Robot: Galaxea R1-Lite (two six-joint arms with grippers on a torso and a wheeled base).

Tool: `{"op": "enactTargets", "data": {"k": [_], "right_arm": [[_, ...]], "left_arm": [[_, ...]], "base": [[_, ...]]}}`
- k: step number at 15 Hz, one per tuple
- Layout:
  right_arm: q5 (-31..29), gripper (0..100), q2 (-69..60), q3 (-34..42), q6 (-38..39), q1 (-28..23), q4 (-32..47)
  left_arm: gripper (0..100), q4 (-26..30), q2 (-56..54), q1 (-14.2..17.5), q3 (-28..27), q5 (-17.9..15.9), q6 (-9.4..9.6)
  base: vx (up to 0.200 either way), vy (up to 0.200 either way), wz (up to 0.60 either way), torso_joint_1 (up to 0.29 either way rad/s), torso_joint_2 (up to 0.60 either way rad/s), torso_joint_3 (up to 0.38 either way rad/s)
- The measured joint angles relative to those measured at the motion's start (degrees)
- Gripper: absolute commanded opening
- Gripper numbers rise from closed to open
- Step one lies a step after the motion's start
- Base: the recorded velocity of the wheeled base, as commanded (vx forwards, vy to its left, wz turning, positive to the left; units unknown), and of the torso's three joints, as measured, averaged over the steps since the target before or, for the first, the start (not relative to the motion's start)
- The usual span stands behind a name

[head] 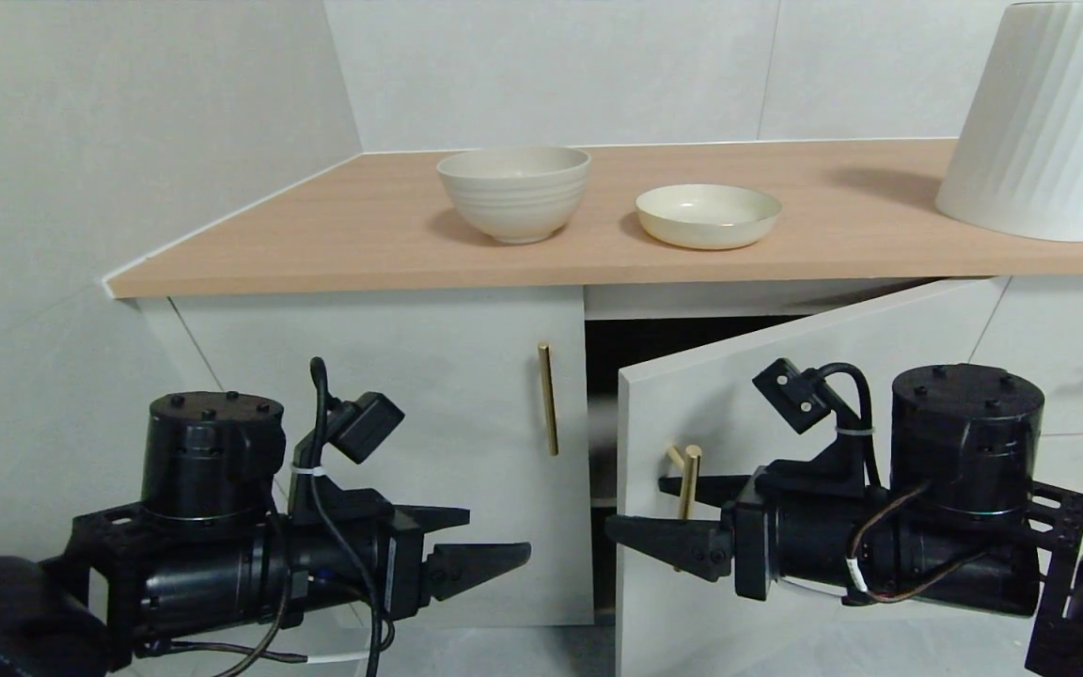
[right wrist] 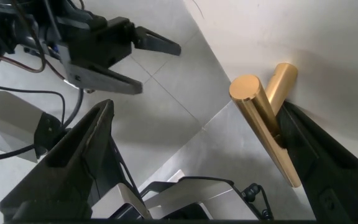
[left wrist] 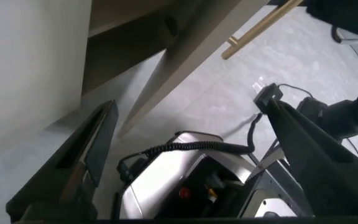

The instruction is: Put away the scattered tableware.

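Two pieces of tableware sit on the wooden counter (head: 842, 226): a deep cream bowl (head: 513, 193) and, to its right, a shallow cream dish (head: 708, 215). Both grippers hang low in front of the cabinet, well below them. My left gripper (head: 494, 533) (left wrist: 191, 118) is open and holds nothing, in front of the closed left door (head: 391, 442). My right gripper (head: 637, 508) (right wrist: 197, 124) is open at the partly open right door (head: 786, 404). That door's brass handle (head: 689, 480) (right wrist: 266, 118) lies between the fingers, against one of them.
A tall white ribbed container (head: 1049, 113) stands at the counter's right end. The closed left door carries a vertical brass handle (head: 548, 399). The dark cabinet opening (head: 603, 423) shows between the doors. Tiled walls close off the left and back.
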Motion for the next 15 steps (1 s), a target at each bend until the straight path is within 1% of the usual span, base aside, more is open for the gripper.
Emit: {"op": "enactTargets", "data": {"k": [3, 9, 12, 15], "right_arm": [[0.0, 100, 0.0, 0.1, 0.0, 0.0, 0.0], [-0.1, 100, -0.1, 0.4, 0.0, 0.3, -0.1], [-0.1, 100, -0.1, 0.4, 0.0, 0.4, 0.0], [-0.2, 100, -0.4, 0.4, 0.0, 0.6, 0.2]], "left_arm": [[0, 0.0, 0.5, -0.4, 0.0, 0.6, -0.06], [0, -0.7, 1.2, -2.0, -1.8, 0.8, 0.09], [0, -5.4, 3.9, -2.4, -4.3, 0.6, -0.05], [0, -9.5, 9.8, -4.5, -9.1, 0.6, 0.06]], "base": [[0.000, 0.000, 0.00, 0.000, 0.00, 0.000], [0.000, 0.000, 0.00, 0.000, 0.00, 0.000], [0.000, 0.000, 0.00, 0.000, 0.00, 0.000], [0.000, 0.000, 0.00, 0.000, 0.00, 0.000]]}}
